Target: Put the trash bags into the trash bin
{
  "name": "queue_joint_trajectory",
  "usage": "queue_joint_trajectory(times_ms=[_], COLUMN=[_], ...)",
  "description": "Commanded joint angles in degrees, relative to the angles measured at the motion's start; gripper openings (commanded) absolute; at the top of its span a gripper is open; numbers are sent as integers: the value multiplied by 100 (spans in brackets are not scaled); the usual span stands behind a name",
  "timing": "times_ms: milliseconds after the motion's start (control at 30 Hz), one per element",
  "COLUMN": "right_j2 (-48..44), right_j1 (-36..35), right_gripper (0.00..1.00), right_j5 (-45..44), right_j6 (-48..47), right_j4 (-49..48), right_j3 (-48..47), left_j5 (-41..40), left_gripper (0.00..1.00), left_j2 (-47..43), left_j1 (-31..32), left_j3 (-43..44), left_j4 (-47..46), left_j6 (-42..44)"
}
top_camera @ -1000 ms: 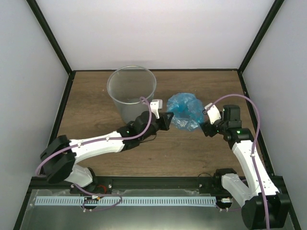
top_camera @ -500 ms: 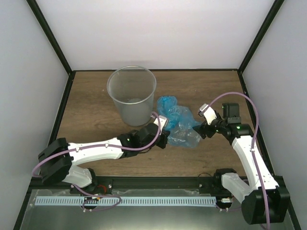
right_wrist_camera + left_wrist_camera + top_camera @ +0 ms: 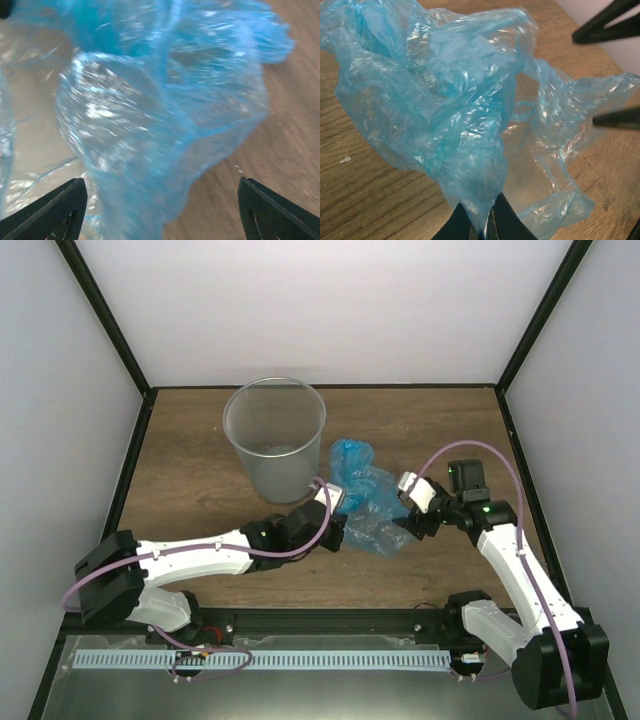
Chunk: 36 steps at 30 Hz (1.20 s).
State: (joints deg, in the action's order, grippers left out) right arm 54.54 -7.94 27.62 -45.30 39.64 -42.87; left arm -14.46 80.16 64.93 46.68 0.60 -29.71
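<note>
The right gripper point(image 3: 160, 200), nearer now, is straddling the wrinkly translucent light-blue film bag point(image 3: 365, 502), jaws spread wide — the left gripper point(image 3: 481, 225) is pinching its edge.

Wooden tabletop point(image 3: 180, 440), dark brown and grained, is forming the floor of a boxed enclosure. A plain white back wall point(image 3: 320, 310) is rising behind it, while a left side panel point(image 3: 50, 440) and a right side panel point(image 3: 600, 390), both white, are closing it in. Black frame posts point(image 3: 105, 315) are slanting up from the far corners. A black rail point(image 3: 330, 622) is crossing the near edge; below it a white slotted strip point(image 3: 300, 660) is lying along a grey metal sheet point(image 3: 300, 695). Soft, even light is falling, casting only faint shadows.
</note>
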Motion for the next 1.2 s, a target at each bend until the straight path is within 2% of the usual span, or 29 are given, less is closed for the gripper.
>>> queue_joint_trajectory(times_ms=[0, 67, 133, 167, 233, 267, 300, 367, 400, 433, 600, 833, 900, 1033, 1167], right_j2=[-104, -77, 55, 155, 349, 374, 364, 237, 154, 47, -627, -1146, -1055, -914, -876], right_j1=[-385, -480, -497, -496, -493, -493, -495, -493, -497, -494, -494, -496, -491, -493, -491], right_gripper=[84, 81, 72, 63, 39, 27, 16, 2, 1, 1, 1, 1, 1, 1, 1], right_j5=[238, 158, -48, -136, -167, -107, -13, 117, 162, 182, -506, -332, -286, -97, -83], right_j6=[-311, -113, 323, 543, 871, 1000, 1133, 1493, 1683, 1797, 2088, 2043, 2030, 1997, 1980], right_j4=[72, -197, -591, -774, -1008, -1088, -1164, -1400, -1598, -1688, -2181, -2236, -2161, -2063, -2057], right_j3=[237, 374, 474, 500, 503, 492, 494, 537, 562, 575, 708, 895, 867, 831, 841], left_j5=[-159, -113, -86, -76, -90, -117, -151, -207, -238, -269, -777, -749, -623, -128, -292], left_gripper=[4, 4, 4, 4, 5, 8, 16, 39, 51, 57, 74, 76, 76, 79, 83], left_j2=[-154, -133, -113, -111, -140, -172, -200, -279, -331, -387, -772, -1088, -1301, -1888, -2091], left_j1=[32, 34, 36, 33, 29, 31, 30, 21, 20, 25, 4, -4, 46, 78, 73], left_j3=[-105, -125, -137, -163, -219, -257, -294, -382, -468, -558, -1063, -1380, -1489, -2204, -2641], left_j4=[13, -15, 7, 16, 75, 129, 213, 395, 497, 582, 1091, 1176, 824, -527, -1024], left_j6=[36, 6, -34, -56, -132, -193, -253, -436, -537, -661, -1528, -1679, -1495, -1122, -802])
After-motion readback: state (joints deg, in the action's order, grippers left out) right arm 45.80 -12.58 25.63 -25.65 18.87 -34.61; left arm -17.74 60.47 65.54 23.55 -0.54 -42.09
